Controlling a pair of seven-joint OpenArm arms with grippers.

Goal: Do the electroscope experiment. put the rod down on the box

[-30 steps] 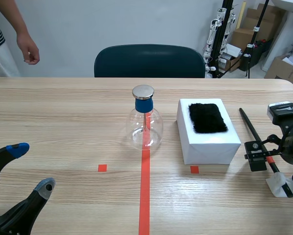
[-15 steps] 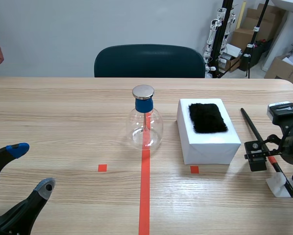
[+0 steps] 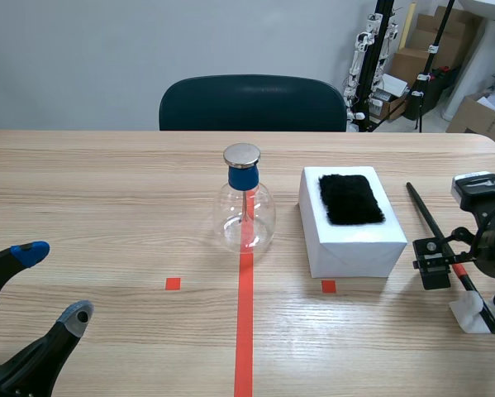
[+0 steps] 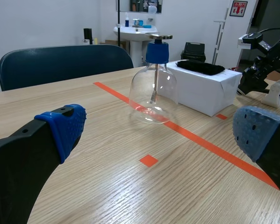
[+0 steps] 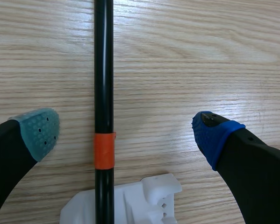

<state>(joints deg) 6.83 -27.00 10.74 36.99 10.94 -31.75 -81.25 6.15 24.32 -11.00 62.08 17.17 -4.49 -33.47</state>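
Scene view is showing a wooden counter (image 3: 107, 190) with a dark chair (image 3: 253, 103) standing behind its far edge. A white box (image 3: 354, 244), carrying a black furry pad (image 3: 351, 198), is sitting right of the counter's middle, and a glass flask (image 3: 245, 217) is standing just beside it. The left end effector (image 3: 53, 283) is hovering released near the front left corner. The right end effector (image 5: 125, 133) is hanging released around the black rod (image 5: 103, 70), which is lying by the right edge, off the box, its near end resting on a small white stand (image 5: 144, 200).

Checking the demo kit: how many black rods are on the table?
1. The black rod lies right of the white box, under the open right gripper.
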